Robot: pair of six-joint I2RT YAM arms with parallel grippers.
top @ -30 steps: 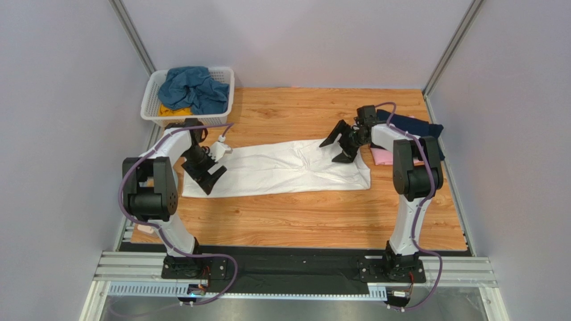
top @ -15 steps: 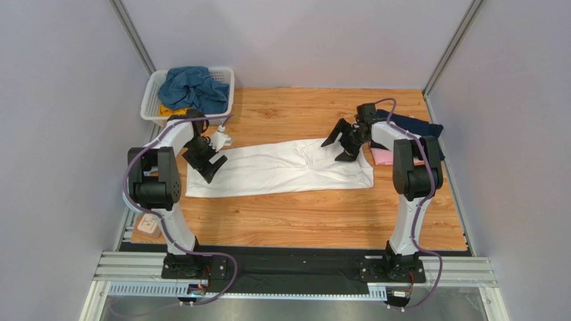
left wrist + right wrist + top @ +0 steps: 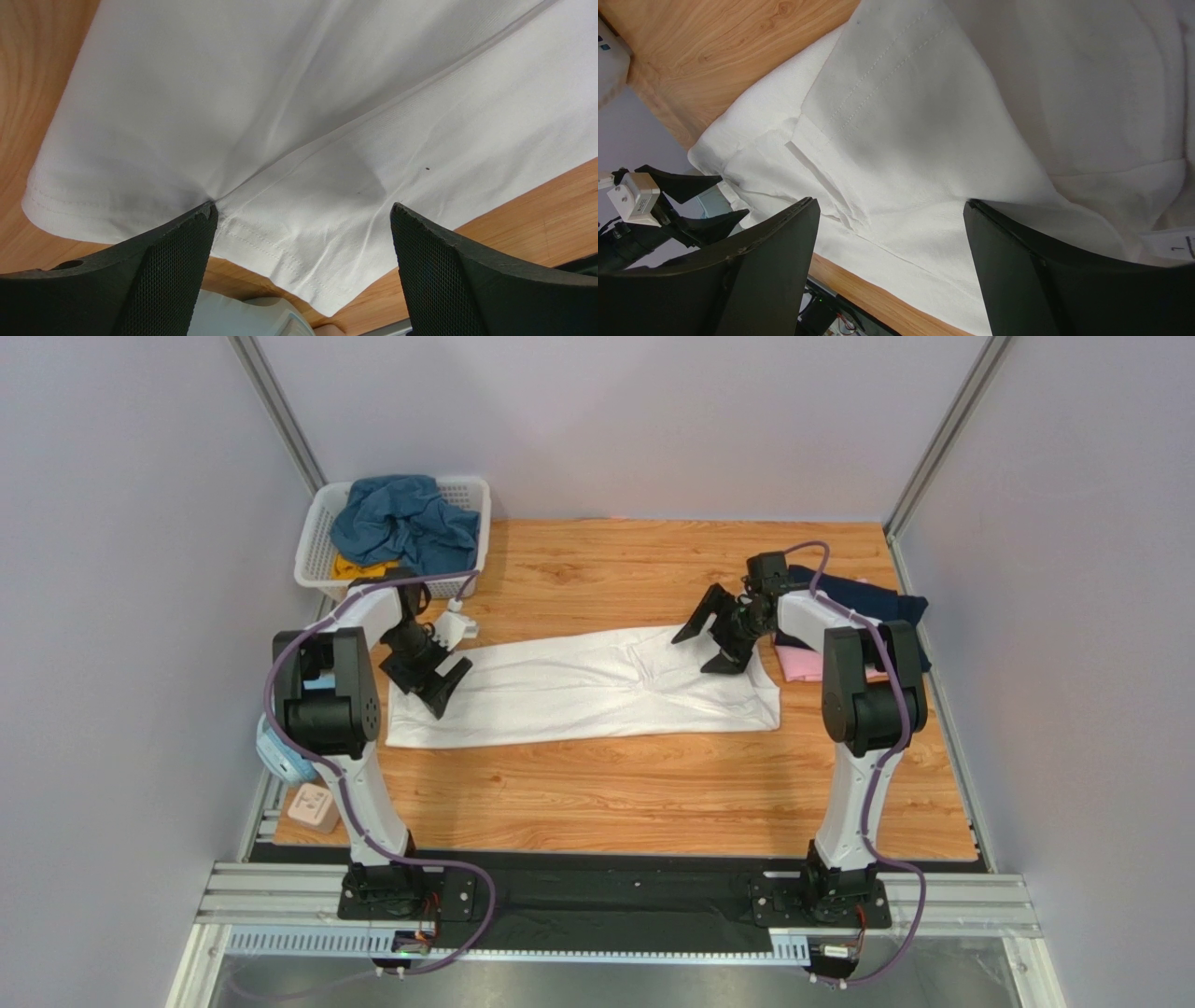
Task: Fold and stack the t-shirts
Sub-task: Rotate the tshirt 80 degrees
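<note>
White shirt [image 3: 582, 686] lies flat across mid worktop [image 3: 631, 791], folded into a long strip. Left hand [image 3: 429, 669] over its left end, jaws wide, gripping nothing. Right hand [image 3: 713, 641] over its right end, jaws wide too. Contact with cloth: cannot tell. Teal-blue shirt [image 3: 403, 518] and yellow shirt [image 3: 351, 564] in basket [image 3: 317, 532], far left corner. Navy shirt [image 3: 870, 597] and pink shirt [image 3: 797, 667] at right edge, partly behind right arm.

The left gripper [image 3: 446, 686] has drawn back toward the basket [image 3: 313, 546].
</note>
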